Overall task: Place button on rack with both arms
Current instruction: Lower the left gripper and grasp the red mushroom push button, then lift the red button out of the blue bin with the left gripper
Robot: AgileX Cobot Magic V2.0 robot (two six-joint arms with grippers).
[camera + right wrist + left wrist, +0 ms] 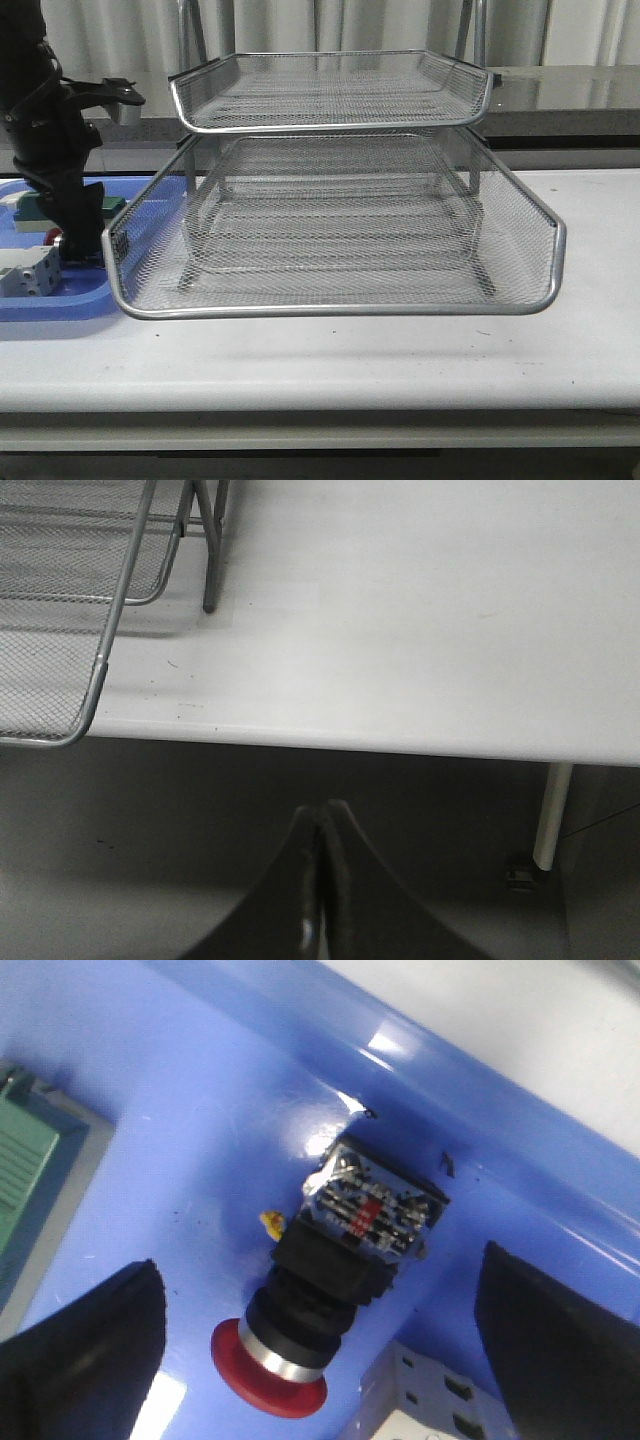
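Note:
The button (315,1305) lies on its side in the blue tray (200,1110), red head toward the camera, black body and labelled rear block behind. My left gripper (320,1350) is open, its dark fingers (90,1350) on either side of the button, not touching it. In the front view the left arm (60,170) reaches down into the blue tray (60,300); only a speck of the button's red head (53,237) shows. The silver wire rack (340,230) stands mid-table. My right gripper (322,825) is shut and empty, off the table's front edge.
A green-topped block (30,1170) and a white blocky component (440,1400) lie in the blue tray beside the button. In the right wrist view the rack's corner (70,630) and leg (208,550) stand on the white table (420,610).

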